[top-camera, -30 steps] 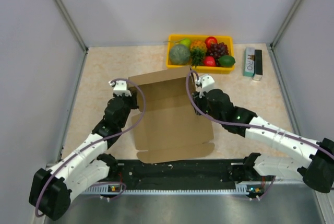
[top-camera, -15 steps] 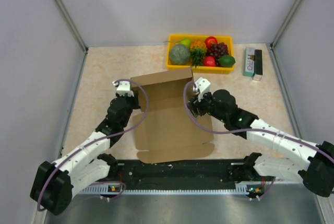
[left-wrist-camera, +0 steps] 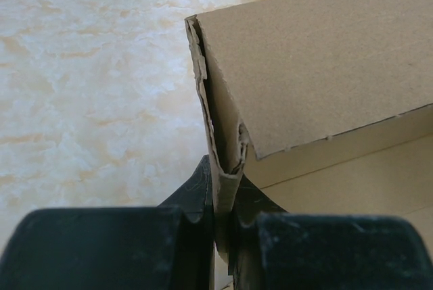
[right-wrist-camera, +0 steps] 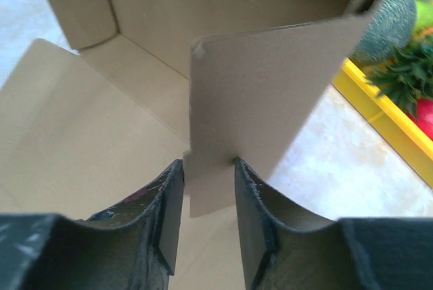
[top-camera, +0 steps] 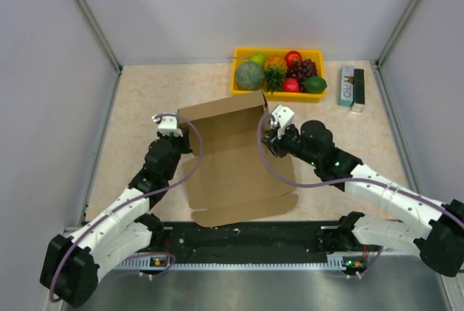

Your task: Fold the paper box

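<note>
I am observing the paper box (top-camera: 235,173), a die-cut sheet of plain brown corrugated cardboard, lying partly erected at the middle of the table (top-camera: 138,93). Its base panel and near flap are resting flat, and the near edge is showing a notched outline. The far wall is standing upright, its top edge running slightly askew to the table's far edge. At the far left corner a doubled side wall is standing on edge. At the right, a single side flap is standing raised.

Robot lab cell: grey panel walls (top-camera: 239,6), aluminium corner rails (top-camera: 87,14), marbled tabletop (top-camera: 138,101).
</note>
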